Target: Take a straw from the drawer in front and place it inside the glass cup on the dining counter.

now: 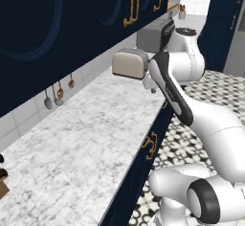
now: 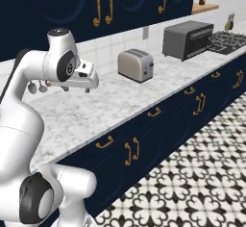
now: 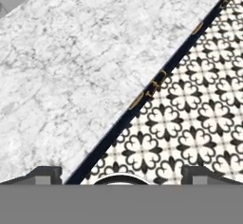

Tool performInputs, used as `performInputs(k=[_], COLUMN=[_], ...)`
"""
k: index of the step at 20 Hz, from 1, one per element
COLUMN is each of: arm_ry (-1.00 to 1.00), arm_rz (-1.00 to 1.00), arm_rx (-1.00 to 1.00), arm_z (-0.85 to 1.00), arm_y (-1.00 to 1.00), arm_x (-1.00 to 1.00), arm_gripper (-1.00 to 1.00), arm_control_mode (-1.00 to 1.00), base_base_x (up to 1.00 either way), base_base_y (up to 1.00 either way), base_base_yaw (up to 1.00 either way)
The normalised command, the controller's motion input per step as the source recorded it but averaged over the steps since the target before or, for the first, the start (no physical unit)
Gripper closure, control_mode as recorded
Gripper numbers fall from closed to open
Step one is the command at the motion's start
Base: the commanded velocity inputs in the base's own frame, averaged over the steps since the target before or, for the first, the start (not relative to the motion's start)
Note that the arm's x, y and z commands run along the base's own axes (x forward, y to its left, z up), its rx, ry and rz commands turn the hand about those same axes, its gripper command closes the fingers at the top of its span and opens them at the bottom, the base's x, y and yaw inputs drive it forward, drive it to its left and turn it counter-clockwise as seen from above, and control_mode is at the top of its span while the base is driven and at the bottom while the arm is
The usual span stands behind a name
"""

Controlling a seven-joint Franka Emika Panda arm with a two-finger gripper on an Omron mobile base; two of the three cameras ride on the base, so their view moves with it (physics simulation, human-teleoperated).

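Note:
My gripper [image 2: 77, 89] hangs open and empty over the front part of the marble worktop [image 2: 96, 108], fingers pointing down. The left base view has the gripper [image 1: 150, 87] just in front of the toaster. Along the hand view's bottom edge, the gripper [image 3: 124, 174] has its two dark tips wide apart, above the worktop's edge and the patterned floor. Below that edge runs a row of shallow navy drawers with small brass handles, all shut; the nearest drawer [image 2: 106, 146] is under my hand. The straw, the glass cup and the dining counter are out of view.
A cream toaster [image 2: 136, 65] and a grey toaster oven [image 2: 187, 39] stand at the back of the worktop. Utensils [image 1: 53, 99] hang on the tiled wall under navy upper cabinets [image 1: 57, 14]. A stove [image 2: 226, 39] lies further right. Black-and-white tiled floor [image 2: 192, 182] lies in front.

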Motion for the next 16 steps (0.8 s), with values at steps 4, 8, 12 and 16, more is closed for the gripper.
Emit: performInputs(k=[4,8,12,16], arm_ry=[0.00,-0.07,0.01,0.11], arm_rz=[-0.05,-0.17,-0.10,-0.04], arm_rx=[0.03,0.28,0.58,0.59], arm_z=[-0.20,-1.00,-1.00,-1.00], arm_y=[0.03,-0.48,-0.94,-0.53], arm_x=[0.03,0.01,0.01,0.00], arm_gripper=[-1.00,-1.00,-1.00,-1.00], arm_control_mode=[-1.00,-1.00,-1.00,-1.00], base_base_x=[0.00,0.00,0.00,0.00], base_base_y=[0.32,0.00,0.00,0.00], base_base_yaw=[-0.16,0.00,0.00,0.00])
